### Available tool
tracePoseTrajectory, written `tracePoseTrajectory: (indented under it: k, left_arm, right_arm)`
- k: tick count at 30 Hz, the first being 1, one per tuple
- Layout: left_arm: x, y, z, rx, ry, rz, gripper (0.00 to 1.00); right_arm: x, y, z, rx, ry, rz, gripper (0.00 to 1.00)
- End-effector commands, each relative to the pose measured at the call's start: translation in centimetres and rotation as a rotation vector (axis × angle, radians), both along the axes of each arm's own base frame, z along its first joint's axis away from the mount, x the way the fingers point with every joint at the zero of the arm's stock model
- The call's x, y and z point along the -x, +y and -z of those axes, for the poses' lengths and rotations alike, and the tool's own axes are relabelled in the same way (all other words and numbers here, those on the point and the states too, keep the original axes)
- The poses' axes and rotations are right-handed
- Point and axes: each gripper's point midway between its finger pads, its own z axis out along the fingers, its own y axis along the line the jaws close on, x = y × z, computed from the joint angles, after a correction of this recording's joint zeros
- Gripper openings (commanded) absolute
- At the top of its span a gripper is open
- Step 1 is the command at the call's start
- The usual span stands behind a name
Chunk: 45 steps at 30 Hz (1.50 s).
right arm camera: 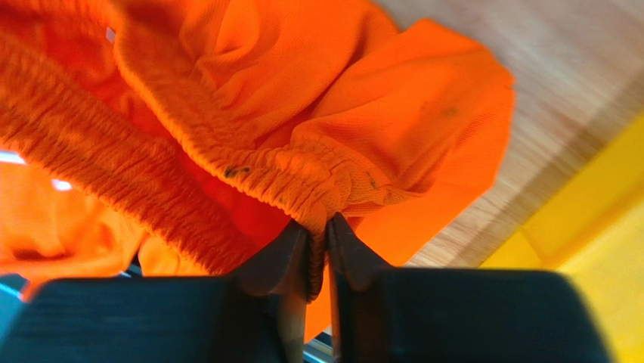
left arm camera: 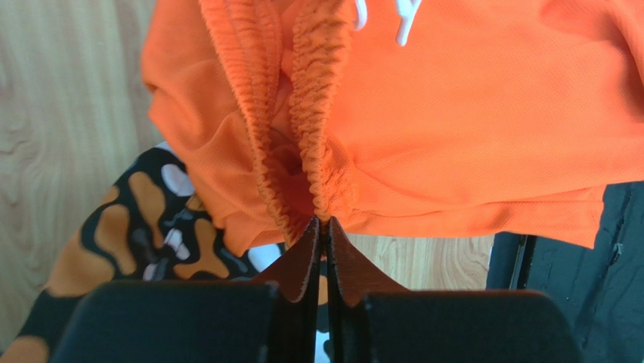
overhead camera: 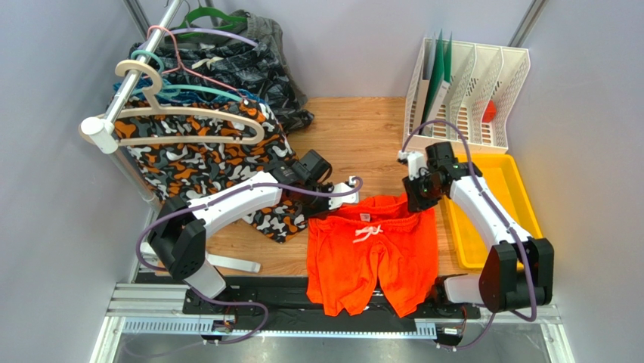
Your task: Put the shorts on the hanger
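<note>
Hanging on a rail well back and left of the shorts (overhead camera: 370, 253), the hanger (overhead camera: 181, 111) rests against camouflage shorts (overhead camera: 219, 162). The left end effector (left arm camera: 323, 224) is clenched on the left end of the shorts' elastic waistband. The shorts lie spread on the bench (overhead camera: 355, 128), legs towards the arm bases. The right end effector (right arm camera: 317, 224) pinches the waistband's right end, just left of a yellow tray (overhead camera: 508, 180).

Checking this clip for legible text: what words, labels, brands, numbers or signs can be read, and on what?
No text is readable in any view.
White tag inside the waistband of the shorts: too small to read from the top view, blurred in the right wrist view.
</note>
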Motion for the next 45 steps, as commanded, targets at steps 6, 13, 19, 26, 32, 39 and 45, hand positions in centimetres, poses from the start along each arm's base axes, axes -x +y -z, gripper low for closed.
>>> tracePoseTrajectory:
  k: [6, 13, 19, 26, 32, 39, 45]
  left_arm:
    - [1.8, -1.1, -3.2, 0.072, 0.011, 0.135, 0.61]
    - [2.2, -1.6, -18.1, 0.376, -0.098, 0.101, 0.8]
    - [1.7, -0.5, -31.9, 0.631, -0.351, 0.026, 0.85]
    - [-3.1, 6.1, -43.0, 0.827, -0.676, -0.425, 0.85]
    - [-3.8, 12.7, -48.7, 0.921, -0.894, -0.682, 0.84]
    - [-1.5, 17.8, -55.2, 1.043, -1.072, -0.782, 0.84]
    - [-0.6, 19.8, -56.3, 1.048, -1.144, -0.821, 0.86]
  right_arm:
    - [0.9, 0.8, -2.6, 0.047, -0.014, -0.116, 0.73]
    - [-2.6, 3.8, -14.9, -0.147, -0.335, -0.133, 0.89]
    - [-7.7, 8.6, -26.6, -0.398, -0.613, -0.199, 0.93]
    - [-8.5, 16.2, -35.4, -0.581, -0.769, -0.431, 0.95]
    - [-4.7, 24.8, -38.4, -0.612, -0.964, -0.662, 0.86]
    - [-0.7, 33.0, -38.9, -0.524, -1.253, -0.808, 0.73]
    - [-1.2, 37.2, -38.2, -0.455, -1.346, -0.787, 0.66]
